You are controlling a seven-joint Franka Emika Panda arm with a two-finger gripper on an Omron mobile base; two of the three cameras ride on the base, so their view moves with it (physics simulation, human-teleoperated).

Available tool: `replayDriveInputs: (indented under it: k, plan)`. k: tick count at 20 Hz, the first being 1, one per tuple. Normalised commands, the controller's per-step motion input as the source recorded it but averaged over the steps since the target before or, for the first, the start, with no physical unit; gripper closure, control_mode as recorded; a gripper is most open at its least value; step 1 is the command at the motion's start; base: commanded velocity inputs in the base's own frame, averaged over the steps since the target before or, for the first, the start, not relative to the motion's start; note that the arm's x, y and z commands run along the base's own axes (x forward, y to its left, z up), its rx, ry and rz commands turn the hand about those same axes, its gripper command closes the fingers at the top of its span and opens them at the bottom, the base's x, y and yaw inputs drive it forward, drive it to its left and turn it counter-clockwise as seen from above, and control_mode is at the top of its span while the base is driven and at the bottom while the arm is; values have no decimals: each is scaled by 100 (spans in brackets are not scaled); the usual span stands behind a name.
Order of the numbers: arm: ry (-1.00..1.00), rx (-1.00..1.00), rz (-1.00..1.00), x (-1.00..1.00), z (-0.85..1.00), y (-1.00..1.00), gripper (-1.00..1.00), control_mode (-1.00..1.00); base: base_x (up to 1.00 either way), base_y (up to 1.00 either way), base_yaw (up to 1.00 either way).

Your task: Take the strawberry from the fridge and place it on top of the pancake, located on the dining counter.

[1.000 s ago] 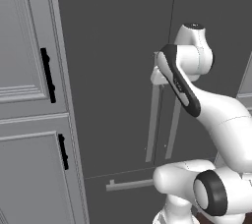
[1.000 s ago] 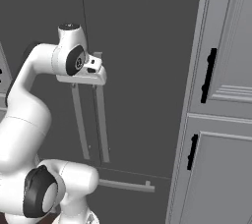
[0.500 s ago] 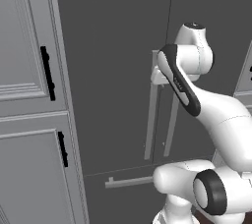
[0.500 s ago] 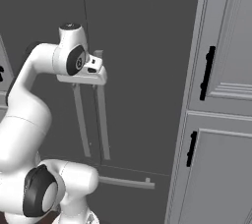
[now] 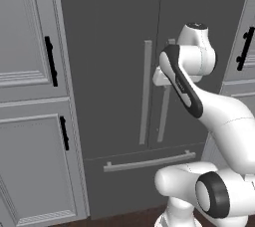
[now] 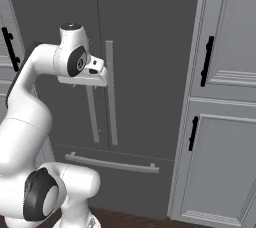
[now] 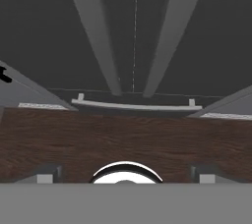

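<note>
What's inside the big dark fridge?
Nothing inside can be seen: both doors of the fridge are shut, and so is its bottom drawer. Anything on its shelves is hidden behind them.

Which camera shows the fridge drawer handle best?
The hand view: the drawer handle runs unblocked between both mounts. The left base view shows it whole but slanted. In the right base view, the arm shows just below its left end.
</note>
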Motion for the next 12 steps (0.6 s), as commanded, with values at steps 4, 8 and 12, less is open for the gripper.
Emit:
replayDriveInputs:
  k: [4,8,12]
  plan:
    - [0,0,0,0,0,0,-100,100,-53,-1,0]
    - [0,0,0,0,0,0,-100,100,-51,-5,0]
    - [0,0,0,0,0,0,-100,100,-47,-12,0]
